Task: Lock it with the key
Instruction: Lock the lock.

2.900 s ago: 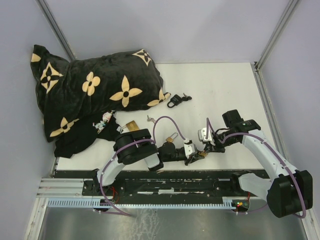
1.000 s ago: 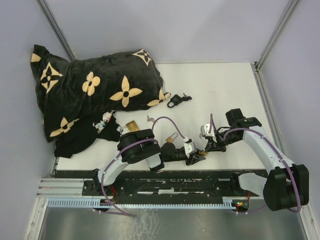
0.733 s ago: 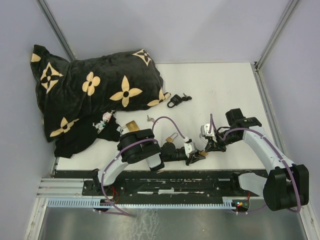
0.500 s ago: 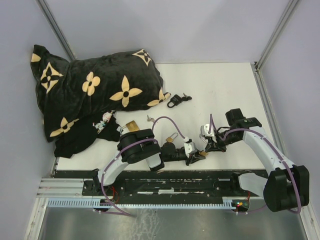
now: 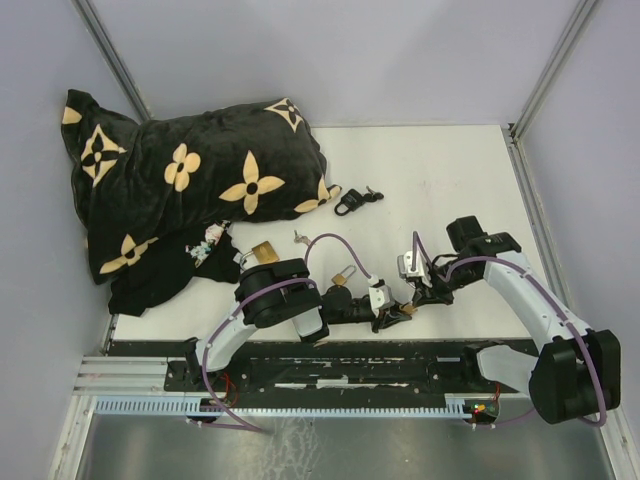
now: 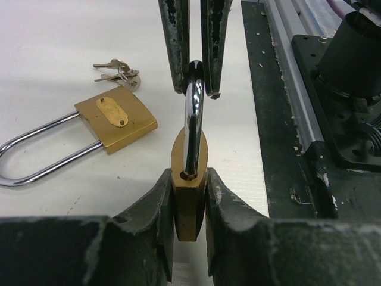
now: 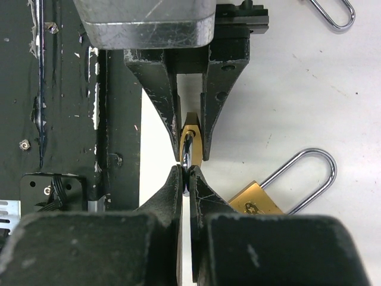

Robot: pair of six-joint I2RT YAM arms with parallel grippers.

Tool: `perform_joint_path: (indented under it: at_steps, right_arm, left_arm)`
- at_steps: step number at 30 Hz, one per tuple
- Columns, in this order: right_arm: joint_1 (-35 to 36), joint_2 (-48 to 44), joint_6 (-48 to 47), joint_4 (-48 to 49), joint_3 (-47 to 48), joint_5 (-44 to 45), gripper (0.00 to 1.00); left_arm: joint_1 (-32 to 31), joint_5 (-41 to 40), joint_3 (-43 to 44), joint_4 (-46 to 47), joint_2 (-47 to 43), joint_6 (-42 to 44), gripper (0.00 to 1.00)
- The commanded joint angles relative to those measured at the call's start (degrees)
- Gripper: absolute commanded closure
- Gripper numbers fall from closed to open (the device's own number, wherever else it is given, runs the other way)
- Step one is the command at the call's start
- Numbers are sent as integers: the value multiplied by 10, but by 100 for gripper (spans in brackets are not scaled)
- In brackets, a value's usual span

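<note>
My left gripper (image 6: 189, 176) is shut on the body of a small brass padlock (image 6: 189, 196) and holds it on edge near the table's front edge. The padlock's steel shackle (image 6: 193, 113) points at my right gripper (image 7: 186, 176), which is shut on the top of the shackle. In the top view the two grippers meet tip to tip, left (image 5: 385, 318) and right (image 5: 410, 302), with the padlock (image 5: 400, 310) between them. A small bunch of keys (image 6: 116, 68) lies on the table beyond a second brass padlock. No key shows in either gripper.
A larger brass padlock (image 6: 116, 119) with a long closed shackle lies just beside the grippers (image 5: 345, 272) (image 7: 256, 201). A black padlock with a key (image 5: 350, 202) lies further back. Another brass padlock (image 5: 264, 250) lies by the black flowered blanket (image 5: 180, 180) at the back left.
My right wrist has shifted slightly back and left while staying on the shackle. The left gripper and padlock have held still.
</note>
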Motion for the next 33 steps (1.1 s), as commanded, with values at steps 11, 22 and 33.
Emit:
perform_joint_path:
  at_steps: [11, 22, 33]
  right_arm:
    - [37, 21, 12, -4, 5, 92, 98]
    - [66, 29, 33, 22, -10, 122, 98]
    - [88, 54, 86, 54, -15, 129, 98]
  left_arm:
    - [1, -9, 1, 115, -4, 0, 97]
    - [1, -6, 2, 116, -3, -1, 97]
    - [1, -6, 2, 116, -1, -4, 97]
